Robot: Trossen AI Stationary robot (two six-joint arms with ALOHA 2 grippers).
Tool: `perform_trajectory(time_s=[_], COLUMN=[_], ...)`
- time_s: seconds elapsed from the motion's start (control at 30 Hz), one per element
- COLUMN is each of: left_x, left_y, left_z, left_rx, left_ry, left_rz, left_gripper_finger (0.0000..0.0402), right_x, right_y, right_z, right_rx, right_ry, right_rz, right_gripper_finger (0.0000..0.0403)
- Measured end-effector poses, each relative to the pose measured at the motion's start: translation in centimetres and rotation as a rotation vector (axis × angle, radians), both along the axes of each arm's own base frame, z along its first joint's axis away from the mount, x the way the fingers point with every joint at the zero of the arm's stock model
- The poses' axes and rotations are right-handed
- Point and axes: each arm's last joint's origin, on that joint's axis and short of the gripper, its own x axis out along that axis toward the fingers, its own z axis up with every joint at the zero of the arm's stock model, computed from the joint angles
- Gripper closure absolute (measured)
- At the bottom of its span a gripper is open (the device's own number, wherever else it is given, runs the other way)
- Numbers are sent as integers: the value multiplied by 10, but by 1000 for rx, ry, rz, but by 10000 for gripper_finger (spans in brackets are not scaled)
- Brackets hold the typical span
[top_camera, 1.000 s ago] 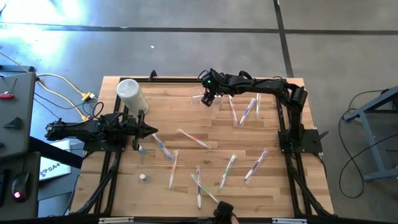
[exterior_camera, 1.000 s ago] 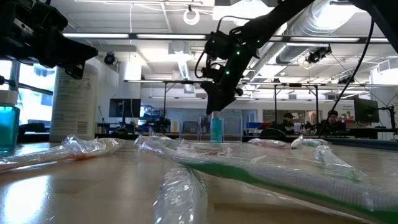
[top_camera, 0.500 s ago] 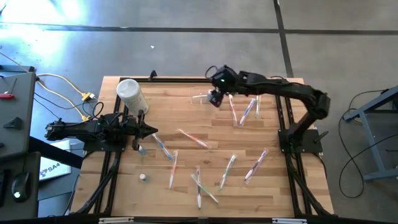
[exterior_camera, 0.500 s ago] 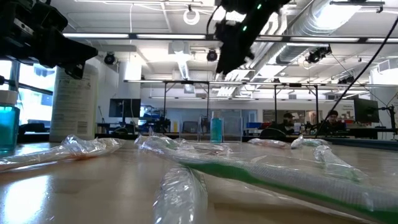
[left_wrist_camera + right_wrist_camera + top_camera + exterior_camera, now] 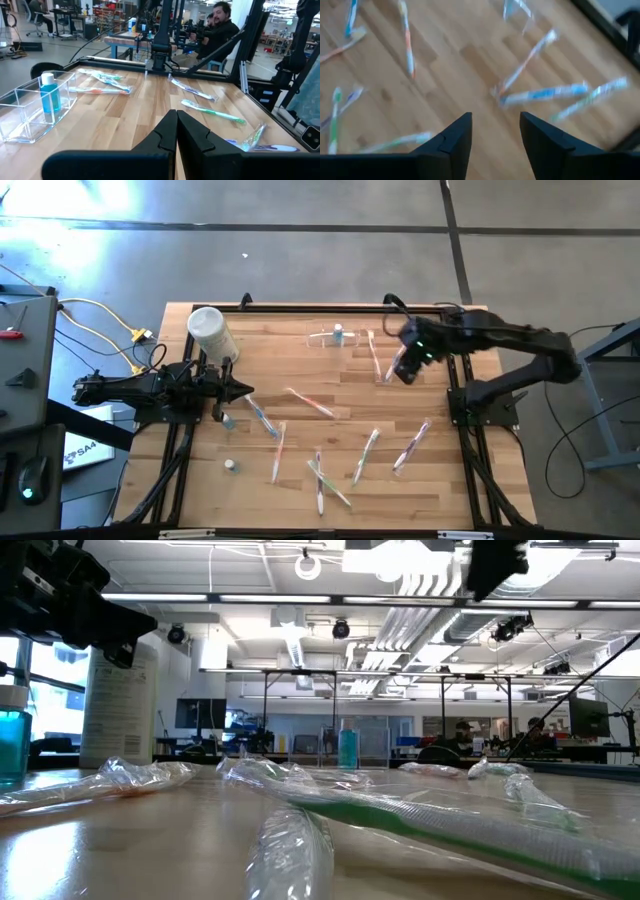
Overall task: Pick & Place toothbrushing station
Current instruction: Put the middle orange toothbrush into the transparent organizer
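Wooden table (image 5: 340,380) bears the toothbrushing station (image 5: 332,337) lying crosswise; right fingers (image 5: 490,135) released, left fingers (image 5: 175,135) clenched.

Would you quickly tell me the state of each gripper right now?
Left gripper: closed, holding nothing, parked at the table's left side.
Right gripper: open, empty, raised above the toothbrushes near the table's right side.

Toothbrushing station (image 5: 331,336): clear, colourless plastic holder, upright on the wooden table near its far edge, with 1 small blue bottle (image 5: 49,93) standing inside.
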Motion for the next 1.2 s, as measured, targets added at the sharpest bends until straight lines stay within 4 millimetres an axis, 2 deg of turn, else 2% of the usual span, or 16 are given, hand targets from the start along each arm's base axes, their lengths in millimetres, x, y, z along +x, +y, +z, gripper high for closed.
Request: perform_trajectory(time_s=[0.27, 0.37, 0.53, 0.77, 0.97, 1.07, 1.2], left_x=[0, 0, 0, -1, -3, -2, 0], left_y=[0, 0, 0, 0, 0, 0, -1], left_z=[0, 0, 0, 12, 29, 29, 29], left_rx=[-37, -92, -63, 38, 6, 4, 5], left_ry=[0, 1, -4, -92, -143, -141, -135], left_rz=[-1, -1, -8, -8, -6, -16, -24], left_gripper_finger=[394, 394, 394, 394, 393, 393, 393], right_x=[-49, -62, -80, -77, -68, -66, -65], right_y=[32, 41, 53, 64, 69, 67, 65], right_z=[10, 6, -12, -63, -102, -116, -123], right_rx=[24, 33, 28, -164, -319, -406, -508], right_ry=[-20, -31, -94, -107, -190, -230, -298], right_rz=[-162, -216, -236, -184, -184, -198, -239], right_gripper_finger=[265, 266, 266, 266, 266, 266, 266])
